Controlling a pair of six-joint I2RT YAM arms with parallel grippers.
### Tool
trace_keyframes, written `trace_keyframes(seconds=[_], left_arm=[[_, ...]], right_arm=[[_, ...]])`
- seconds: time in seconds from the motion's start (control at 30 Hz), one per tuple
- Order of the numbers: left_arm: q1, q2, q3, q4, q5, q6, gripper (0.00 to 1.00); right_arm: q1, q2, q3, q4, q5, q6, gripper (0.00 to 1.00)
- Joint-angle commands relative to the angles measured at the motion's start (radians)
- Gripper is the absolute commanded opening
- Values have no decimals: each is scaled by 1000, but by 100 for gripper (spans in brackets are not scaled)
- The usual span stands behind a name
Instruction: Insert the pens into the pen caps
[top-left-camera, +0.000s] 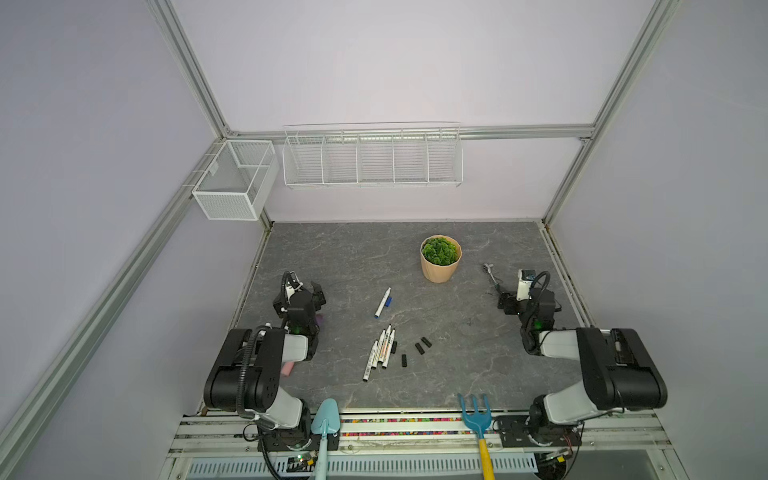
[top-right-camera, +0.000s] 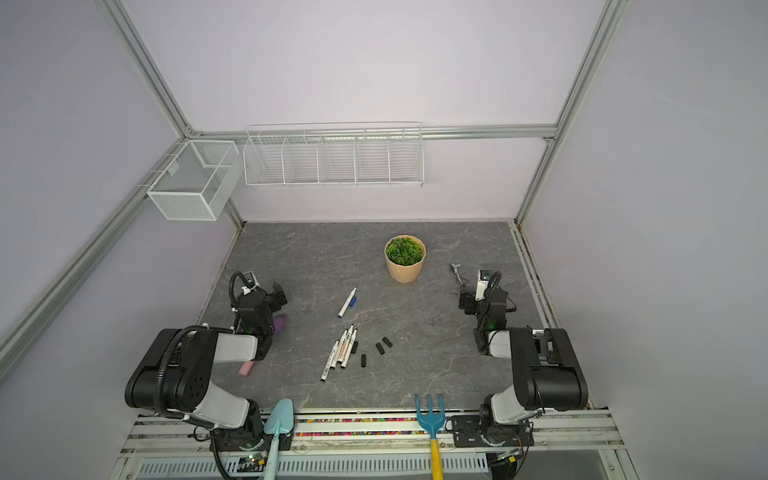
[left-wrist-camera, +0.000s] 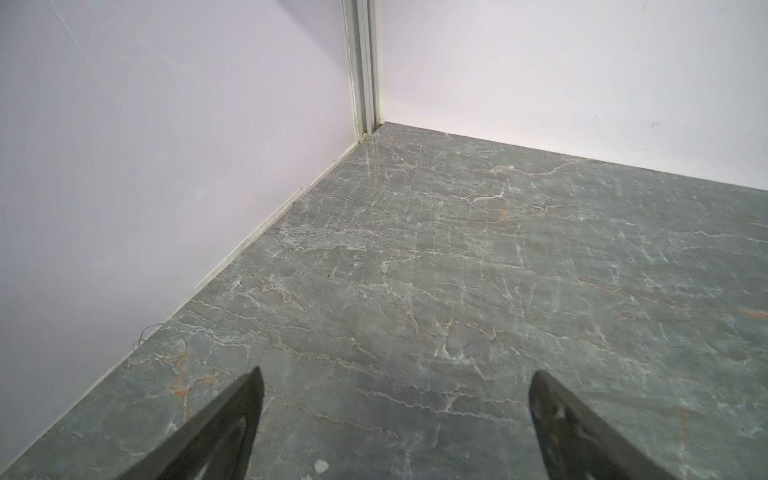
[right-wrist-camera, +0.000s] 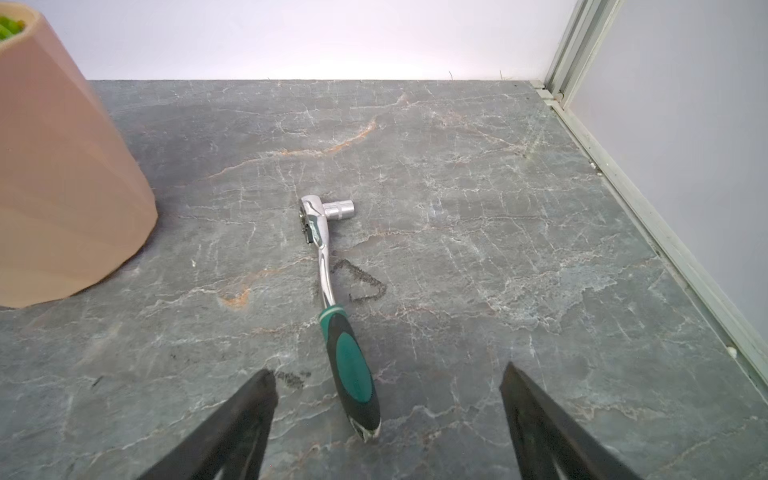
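Note:
Several white pens with black tips lie side by side in the middle of the table. Several black pen caps are scattered just right of them. Farther back lies a blue-tipped pen with a blue cap touching its side. My left gripper stands open over bare table at the left, facing the back left corner. At the right, my right gripper is open and holds nothing.
A ratchet wrench with a green handle lies before the right gripper, its handle end between the fingers. A potted plant stands at the back. A purple thing and a pink one lie by the left arm. A trowel and a rake rest at the front edge.

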Motion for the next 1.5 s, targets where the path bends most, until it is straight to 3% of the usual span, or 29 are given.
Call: trace_keyframes(seconds=[0.0,1.4,1.47], left_arm=[[9,10,26,50,-21,24,99],[7,12,27,50,-23,26,99],[2,-5,43,23,34,59,99]], right_arm=[[-9,13,15,49,-17,-25,88],[0,11,20,40,-4,-32,88],[1,3,27,39,-1,-31,88]])
